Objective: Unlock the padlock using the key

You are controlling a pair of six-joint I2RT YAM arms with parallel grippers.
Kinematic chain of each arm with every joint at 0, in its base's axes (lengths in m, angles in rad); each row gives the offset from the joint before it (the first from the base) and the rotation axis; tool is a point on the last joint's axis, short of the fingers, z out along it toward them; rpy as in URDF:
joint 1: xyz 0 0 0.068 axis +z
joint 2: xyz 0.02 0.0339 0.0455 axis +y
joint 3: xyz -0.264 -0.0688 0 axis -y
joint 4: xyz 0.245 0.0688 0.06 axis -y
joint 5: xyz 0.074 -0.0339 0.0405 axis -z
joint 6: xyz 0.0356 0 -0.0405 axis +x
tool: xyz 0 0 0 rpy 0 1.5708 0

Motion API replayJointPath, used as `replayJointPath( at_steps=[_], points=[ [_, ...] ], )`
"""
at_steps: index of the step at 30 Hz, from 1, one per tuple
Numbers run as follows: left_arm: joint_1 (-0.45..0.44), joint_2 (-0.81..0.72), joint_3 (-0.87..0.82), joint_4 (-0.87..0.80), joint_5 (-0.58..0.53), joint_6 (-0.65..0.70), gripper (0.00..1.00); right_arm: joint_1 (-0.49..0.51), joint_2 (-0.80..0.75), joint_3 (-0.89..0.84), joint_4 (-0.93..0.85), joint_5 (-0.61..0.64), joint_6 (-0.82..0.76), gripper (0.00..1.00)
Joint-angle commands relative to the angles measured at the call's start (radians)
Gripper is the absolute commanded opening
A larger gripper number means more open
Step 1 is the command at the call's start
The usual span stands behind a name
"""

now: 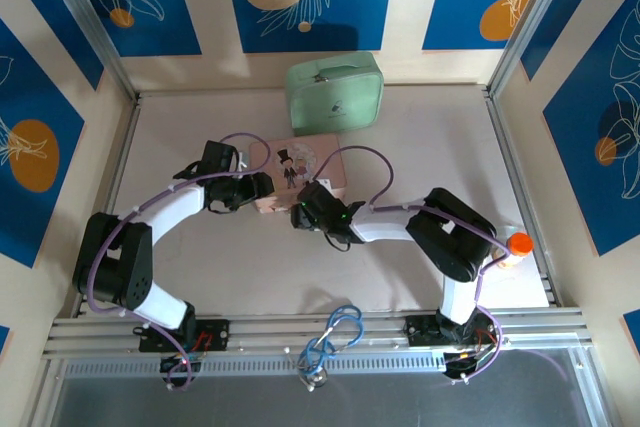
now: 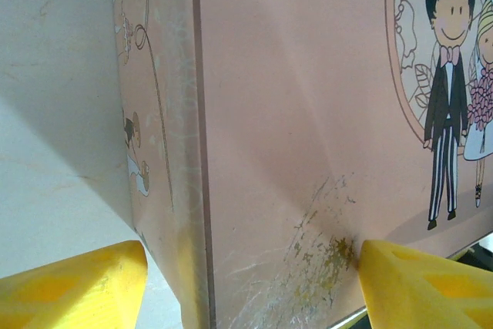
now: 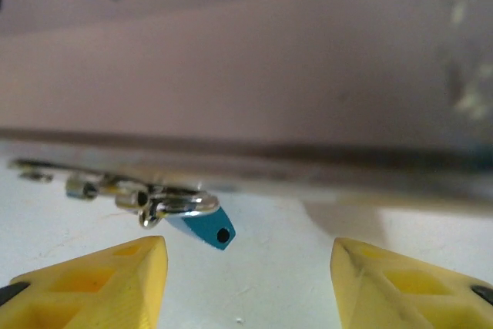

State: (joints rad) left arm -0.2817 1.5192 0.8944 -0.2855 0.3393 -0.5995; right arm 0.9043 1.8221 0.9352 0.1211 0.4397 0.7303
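— Where is the padlock?

— On the white table, just under the lower edge of the pink case. Its shackle is hooked into a row of blurred silvery links along that edge.

— Which way does it point?

— Its long axis slants in the right wrist view. The shackle is up-left and the blue end points down-right towards the camera, with a small dark hole on that end.

— And the grippers?

— The right gripper is spread wide and empty, near the padlock but apart from it. The left gripper straddles a corner edge of the case. I cannot tell whether it is clamping.
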Motion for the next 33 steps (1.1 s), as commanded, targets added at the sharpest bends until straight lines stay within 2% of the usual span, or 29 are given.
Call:
replayJointPath(
  at_steps=[1,12,19,33],
  points=[
    [0.012,-0.018,0.012,-0.054,0.000,0.024,0.72,0.002,0.007,0.011,0.056,-0.047,-0.044,0.58],
    [0.011,-0.007,0.015,-0.051,0.003,0.023,0.72,-0.006,0.048,0.042,0.074,-0.094,-0.065,0.49],
    [0.013,-0.004,0.012,-0.047,0.004,0.023,0.72,-0.013,0.065,0.051,0.082,-0.107,-0.074,0.48],
    [0.013,-0.003,0.007,-0.042,0.002,0.022,0.71,-0.008,0.067,0.059,0.069,-0.099,-0.077,0.20]
  ],
)
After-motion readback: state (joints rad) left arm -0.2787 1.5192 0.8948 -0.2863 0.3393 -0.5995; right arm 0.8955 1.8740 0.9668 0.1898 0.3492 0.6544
